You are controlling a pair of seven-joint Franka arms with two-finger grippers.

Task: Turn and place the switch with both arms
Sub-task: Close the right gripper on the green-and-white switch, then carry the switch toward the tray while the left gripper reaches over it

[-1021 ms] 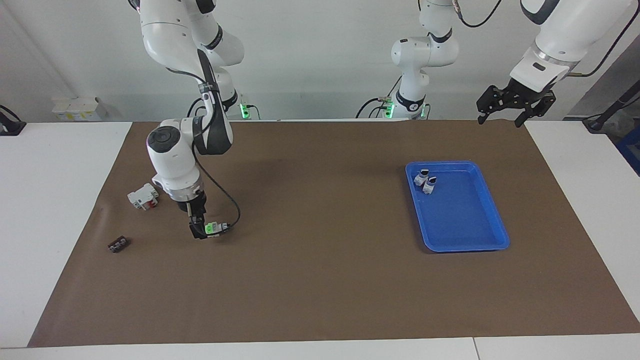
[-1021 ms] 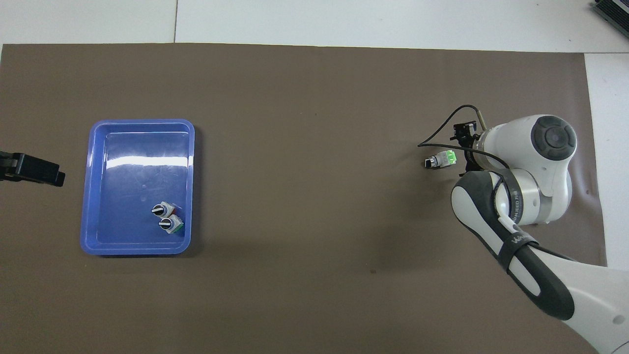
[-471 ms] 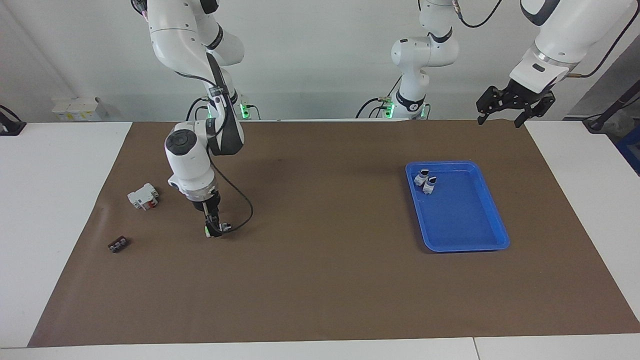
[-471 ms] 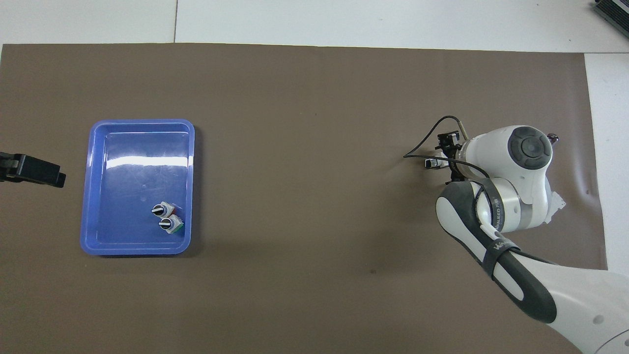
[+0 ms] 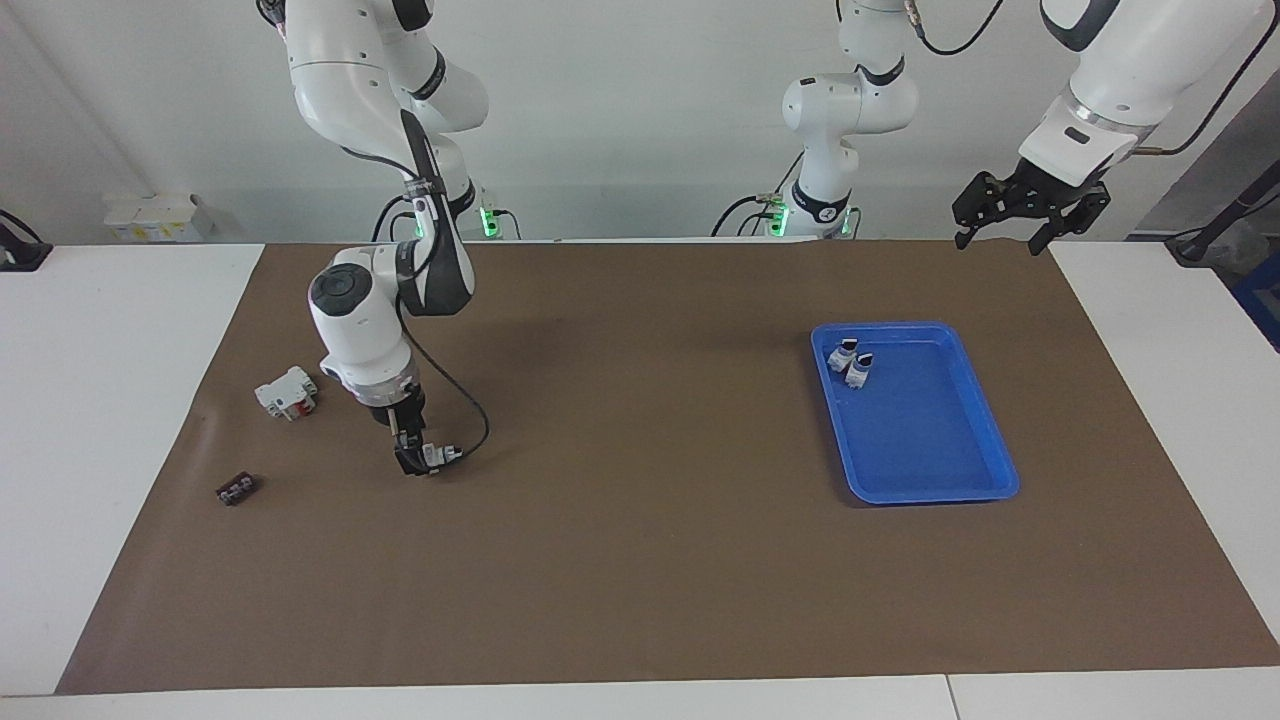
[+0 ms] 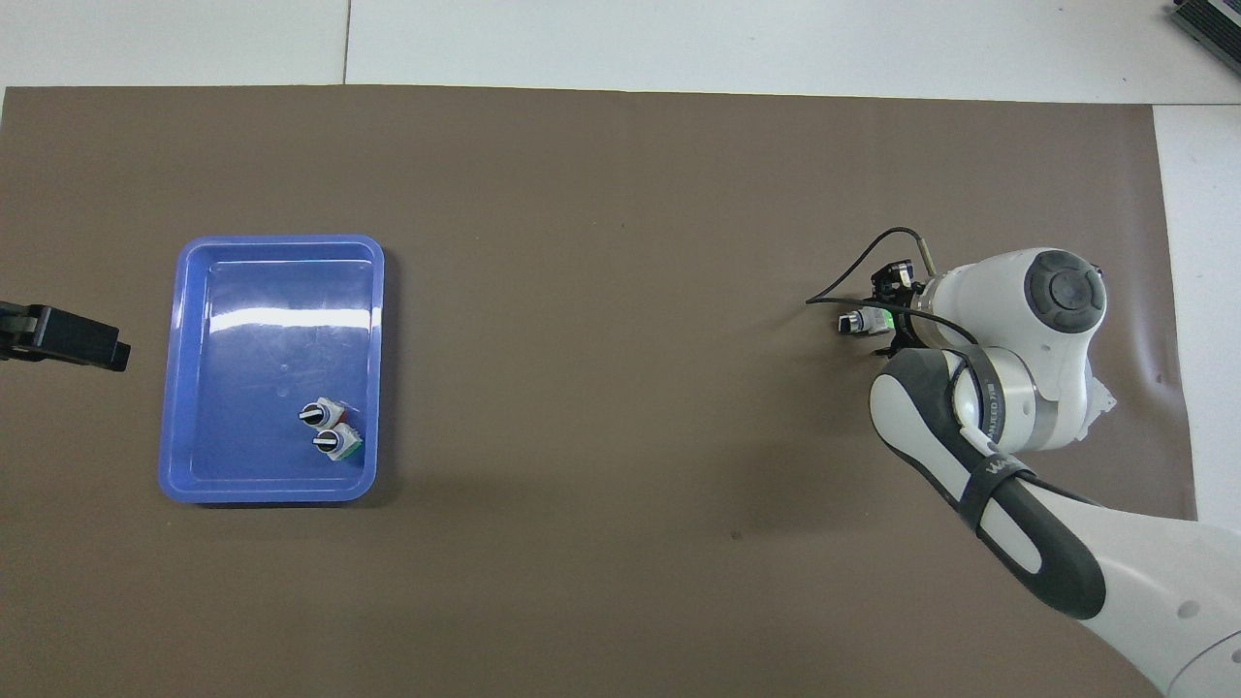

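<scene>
The switch (image 5: 440,455) lies on the brown mat toward the right arm's end of the table. Its pale knob end pokes out (image 6: 853,321) and only a sliver of its green part shows. My right gripper (image 5: 415,458) is down at the mat, closing on the switch's green end, and also shows from above (image 6: 887,312). Its cable loops over the mat beside it. The left arm waits with my left gripper (image 5: 1000,243) open and raised over the mat's edge at its own end. Only its black tip (image 6: 68,335) shows in the overhead view.
A blue tray (image 5: 935,497) sits toward the left arm's end, its rim (image 6: 175,368) beside the left gripper's tip. Two small black-knobbed switches (image 5: 848,362) stand in its corner nearest the robots. A white block with a red part (image 5: 287,392) and a tiny black ridged block (image 5: 237,489) lie near the right gripper.
The right gripper moved over the switch from beside it, covering the green part, and its fingers have begun to close on it. The left arm has stayed still.
</scene>
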